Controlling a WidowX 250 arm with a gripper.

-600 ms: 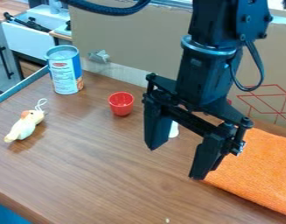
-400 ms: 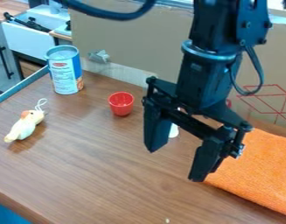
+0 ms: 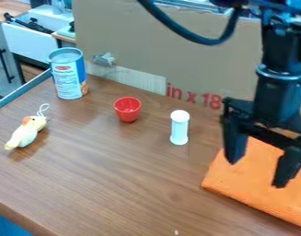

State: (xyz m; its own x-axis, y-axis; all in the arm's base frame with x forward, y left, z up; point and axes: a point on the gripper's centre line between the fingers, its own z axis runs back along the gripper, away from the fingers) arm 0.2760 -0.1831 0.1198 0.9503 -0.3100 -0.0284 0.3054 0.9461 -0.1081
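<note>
The end effector (image 3: 255, 174), its fingers spread, hangs above the orange cloth (image 3: 258, 173) at the worktop (image 3: 134, 184)'s right side. The white cylinder (image 3: 179, 128) stands upright just left of it — the nearest upright obstacle. Further left come the red cup (image 3: 127, 109), the can (image 3: 68, 73) and the duck-like toy (image 3: 27, 132). Cardboard (image 3: 159, 50) walls the back — bare wood spreads across the front.

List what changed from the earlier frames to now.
Gripper moved toward the picture's right, still open, now overlapping more of the orange cloth in view, uncovering the white cylinder. Nothing grasped or released. Can, red cup, toy: unmoved.
</note>
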